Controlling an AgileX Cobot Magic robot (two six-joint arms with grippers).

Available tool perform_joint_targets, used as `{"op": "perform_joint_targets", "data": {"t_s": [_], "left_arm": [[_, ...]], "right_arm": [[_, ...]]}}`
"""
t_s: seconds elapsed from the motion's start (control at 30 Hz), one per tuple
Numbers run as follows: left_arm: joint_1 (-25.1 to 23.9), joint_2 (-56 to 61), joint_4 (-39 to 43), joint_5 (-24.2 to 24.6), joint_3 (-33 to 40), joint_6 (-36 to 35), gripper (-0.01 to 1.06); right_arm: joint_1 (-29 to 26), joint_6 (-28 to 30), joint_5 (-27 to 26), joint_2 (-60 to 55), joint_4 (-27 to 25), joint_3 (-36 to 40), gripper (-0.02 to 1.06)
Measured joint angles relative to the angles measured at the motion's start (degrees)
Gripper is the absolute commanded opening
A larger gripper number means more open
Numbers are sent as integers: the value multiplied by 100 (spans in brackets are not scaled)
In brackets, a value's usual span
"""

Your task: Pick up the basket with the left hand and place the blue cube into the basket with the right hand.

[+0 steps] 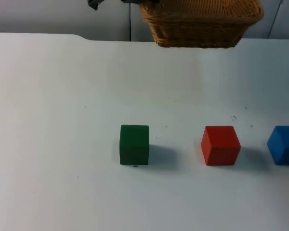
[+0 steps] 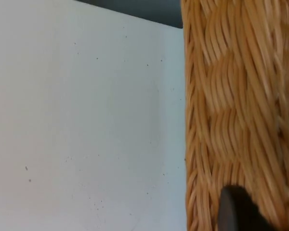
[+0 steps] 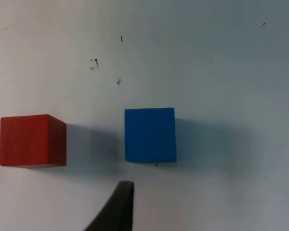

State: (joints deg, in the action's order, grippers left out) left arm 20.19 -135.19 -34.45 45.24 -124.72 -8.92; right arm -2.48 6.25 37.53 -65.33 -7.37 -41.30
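A basket point(image 1: 201, 24) woven from tan wicker is seen at the far side of the scene; its strands look ribbed, rough and faintly glossy. The bench point(image 1: 62, 120) is a smooth, matt white surface, marked here and there with small dark specks. Three cubes are set on it: a green cube point(image 1: 134, 144), a red cube point(image 1: 220, 145) and a blue cube point(image 1: 283, 145) at the far right. Their faces look smooth, matt and evenly coloured; the material cannot be told. A black finger point(image 2: 236, 211), matt and smooth like plastic, is seen against the wicker.
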Motion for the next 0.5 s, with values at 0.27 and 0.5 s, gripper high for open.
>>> {"op": "perform_joint_targets", "data": {"t_s": [0.27,0.5], "left_arm": [[-11,816,-873,-1549,2271,448,0],[-79,1631,-2498,-2125,3974,2315,0]], "right_arm": [[0,0,0,0,0,0,98],[0,0,0,0,10,0,98]]}}
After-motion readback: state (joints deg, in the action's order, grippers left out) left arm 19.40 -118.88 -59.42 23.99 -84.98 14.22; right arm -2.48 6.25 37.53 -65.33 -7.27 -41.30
